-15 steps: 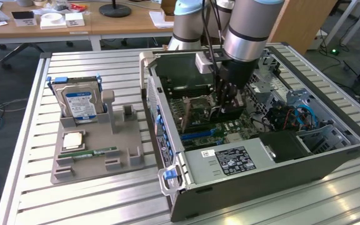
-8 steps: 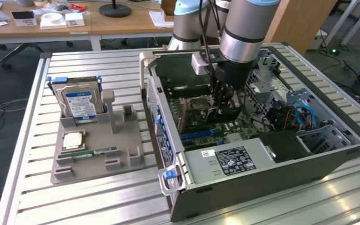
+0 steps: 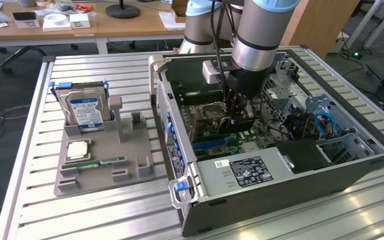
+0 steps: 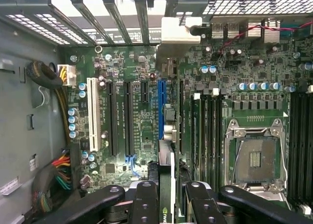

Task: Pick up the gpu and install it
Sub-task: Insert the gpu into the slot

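Holding: the gripper (image 4: pixel 172 197) is partly closed, its dark fingers (image 4: pixel 145 204) pinching the gpu (image 4: pixel 166 172) on both flat faces near its upper edge.
Gpu position: inside the open computer case (image 3: pixel 279 185), standing edge-on above the motherboard (image 4: pixel 137 136), running just beside the blue slot (image 4: pixel 161 109). Whether its contacts touch the slot cannot be told.
Weight: judged light, since the card is thin and flat.
Stiffness: likely rigid along its length, though a thin board may flex if pushed unevenly.
Fragility: judged delicate, with an exposed contact edge and small parts that want no side load.
Slip: the smooth black faces could slide between the pads under a downward push.
Grip place: mid-length on the top edge looks soundest, clear of the contacts.
Wrist view adds: the card's alignment with the slot, the white slot (image 4: pixel 92 114) further off, the empty processor socket (image 4: pixel 254 158), and a silver piece (image 4: pixel 180 29) by the rear covers, probably the card's end bracket.
Exterior view adds: the arm reaching down into the case, and a grey holder (image 3: pixel 105 175) on the exterior view's left carrying a hard drive (image 3: pixel 85 110) and a RAM stick (image 3: pixel 102 162).
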Robot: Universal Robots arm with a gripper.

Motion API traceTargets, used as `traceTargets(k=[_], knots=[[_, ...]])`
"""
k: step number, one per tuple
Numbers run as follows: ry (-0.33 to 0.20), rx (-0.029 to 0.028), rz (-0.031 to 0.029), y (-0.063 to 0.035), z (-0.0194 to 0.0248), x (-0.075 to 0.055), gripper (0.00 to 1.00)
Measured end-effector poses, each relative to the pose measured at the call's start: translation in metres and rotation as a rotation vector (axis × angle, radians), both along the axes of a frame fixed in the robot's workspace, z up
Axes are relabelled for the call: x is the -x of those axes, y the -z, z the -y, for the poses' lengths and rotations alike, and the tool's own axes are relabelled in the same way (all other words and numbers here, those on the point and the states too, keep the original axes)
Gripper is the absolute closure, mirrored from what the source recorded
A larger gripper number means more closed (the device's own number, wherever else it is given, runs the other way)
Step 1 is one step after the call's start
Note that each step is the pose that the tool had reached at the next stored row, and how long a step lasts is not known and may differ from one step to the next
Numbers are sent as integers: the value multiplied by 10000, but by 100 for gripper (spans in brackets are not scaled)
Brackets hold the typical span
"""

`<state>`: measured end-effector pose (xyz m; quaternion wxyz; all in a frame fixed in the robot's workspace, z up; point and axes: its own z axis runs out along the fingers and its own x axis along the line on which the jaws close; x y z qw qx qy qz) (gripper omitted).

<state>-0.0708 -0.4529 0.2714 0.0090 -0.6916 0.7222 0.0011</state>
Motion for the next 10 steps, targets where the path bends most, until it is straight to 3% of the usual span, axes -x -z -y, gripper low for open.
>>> traceTargets(k=[10], knots=[[0,-2,1,11,24,24,74]])
